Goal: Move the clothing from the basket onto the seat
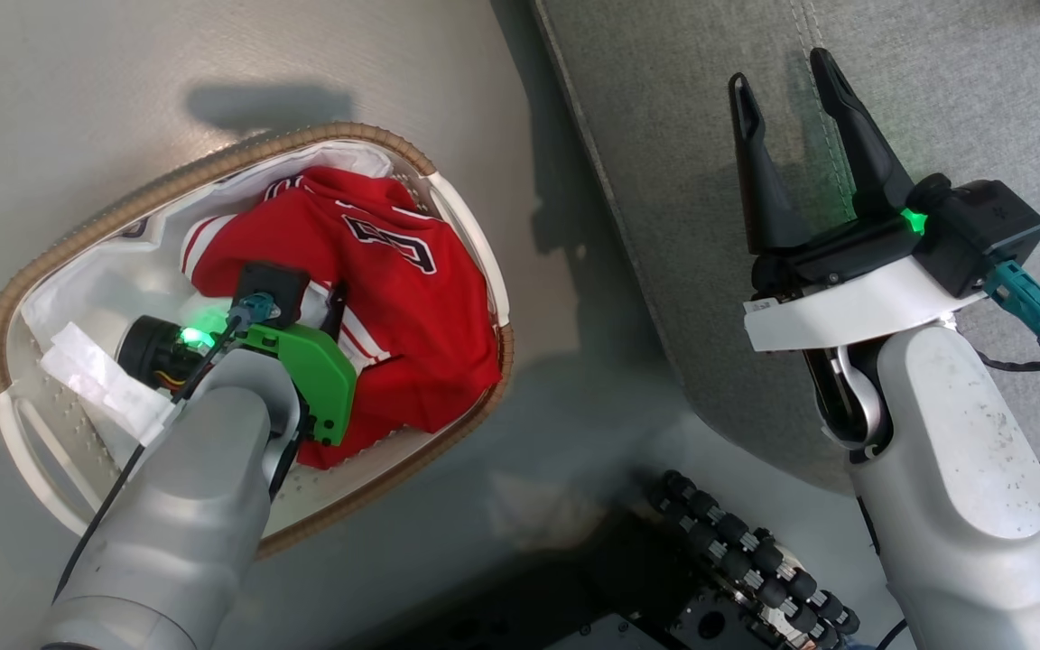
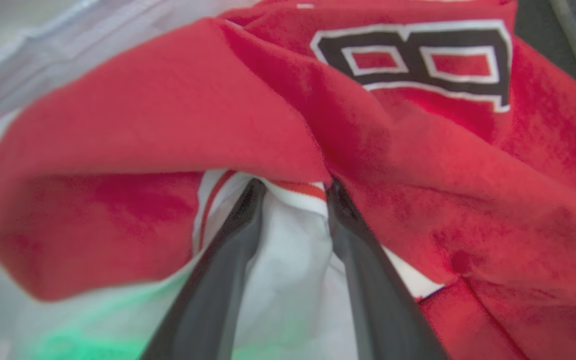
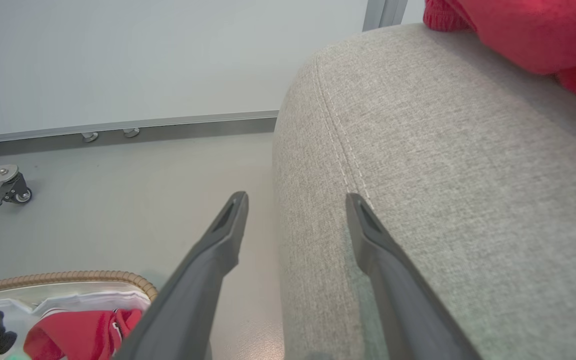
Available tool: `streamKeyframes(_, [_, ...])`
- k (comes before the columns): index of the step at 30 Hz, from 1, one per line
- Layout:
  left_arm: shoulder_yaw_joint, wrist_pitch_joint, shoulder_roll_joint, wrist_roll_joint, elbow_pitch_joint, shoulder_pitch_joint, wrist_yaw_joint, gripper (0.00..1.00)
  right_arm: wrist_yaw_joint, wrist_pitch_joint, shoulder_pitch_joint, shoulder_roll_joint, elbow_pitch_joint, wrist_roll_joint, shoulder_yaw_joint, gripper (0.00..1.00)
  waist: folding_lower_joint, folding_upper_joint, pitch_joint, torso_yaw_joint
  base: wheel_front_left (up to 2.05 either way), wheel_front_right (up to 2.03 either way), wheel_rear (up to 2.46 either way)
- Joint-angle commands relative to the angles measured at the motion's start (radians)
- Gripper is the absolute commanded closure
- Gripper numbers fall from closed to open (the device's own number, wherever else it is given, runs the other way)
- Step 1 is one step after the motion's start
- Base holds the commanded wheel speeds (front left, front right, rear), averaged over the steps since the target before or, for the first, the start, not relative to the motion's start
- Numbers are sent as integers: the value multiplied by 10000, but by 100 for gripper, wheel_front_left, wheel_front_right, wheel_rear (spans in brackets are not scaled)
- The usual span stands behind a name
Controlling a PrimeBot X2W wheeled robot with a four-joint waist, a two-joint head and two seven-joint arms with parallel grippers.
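Left gripper [image 2: 295, 184] up close, its dark fingers [image 2: 208, 290] dug down into the clothing [image 2: 168, 110], tips under a red fold, a white striped hem between them. Pinched or not, I cannot tell. That clothing sits heaped in the basket [image 1: 213, 167], all around the fingers. Over to the right gripper [image 1: 777, 70]: jaws spread wide, nothing between them, hovering above the edge of the seat [image 1: 935, 99]. Another red garment [image 3: 543, 30] lies on the seat beyond its tips.
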Motion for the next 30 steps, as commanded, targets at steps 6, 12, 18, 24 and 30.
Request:
streamKeyframes(6, [-491,23,-66,-275,56,-107,-26,100,-14,-21,-88,-15,43,8,35,0,-1,-1,-73,-44,0,0,0])
streamKeyframes(12, [-712,-301,-148,-628,-156,197,-27,100,-14,-21,81,-17,226,-270,-60,0,-1,-1,-598,215,0,0,0])
streamKeyframes(18, [-820,-507,-185,-928,-547,646,-27,100,-14,-21,320,-20,432,-712,-195,0,-1,-1,-1630,642,0,0,0])
streamKeyframes(24, [-601,-527,-40,-886,-1767,1296,-27,100,-14,-21,758,-23,647,-1164,-490,0,-1,-1,-3005,1261,0,0,0])
streamKeyframes(30, [-66,-530,164,-416,-3198,2182,-27,100,-14,-21,1322,-26,914,-1483,-616,0,-1,-1,-4525,1660,0,0,0])
